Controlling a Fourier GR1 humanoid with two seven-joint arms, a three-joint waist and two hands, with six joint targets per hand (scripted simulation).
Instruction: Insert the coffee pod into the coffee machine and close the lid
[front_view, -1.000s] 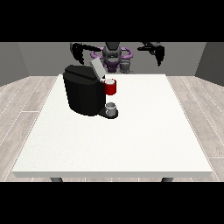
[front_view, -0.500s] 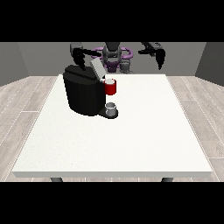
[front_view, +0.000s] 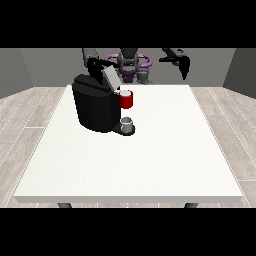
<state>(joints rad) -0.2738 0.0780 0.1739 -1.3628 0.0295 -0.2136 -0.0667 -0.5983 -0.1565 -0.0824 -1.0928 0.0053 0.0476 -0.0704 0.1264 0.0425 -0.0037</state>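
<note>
On the left half of the white worktop (front_view: 150, 160) stands the black coffee machine (front_view: 95, 107), set toward the far edge. Its lid (front_view: 111, 77) is raised and tilted (a pale grey panel rising from the machine's top). A red thing at the machine (front_view: 126, 99) sits at the front of the brewing head, facing the view's right. Directly below it, on the machine's base plate, rests a small grey thing (front_view: 127, 123); whether this is the coffee pod cannot be told from this view.

The robot's torso (front_view: 129, 65) shows at the far side of the worktop, behind the machine.

The hand at the view's left (front_view: 98, 66) is positioned above the machine's top, just beside the raised lid. Whether it touches the lid cannot be told, and the state of its fingers cannot be told either, since dark hand and dark machine overlap.

The hand at the view's right (front_view: 183, 64) is held in the air above the far edge of the worktop, well apart from the machine. Its fingers (front_view: 185, 73) point downward, look roughly straight, and have hold of nothing.
</note>
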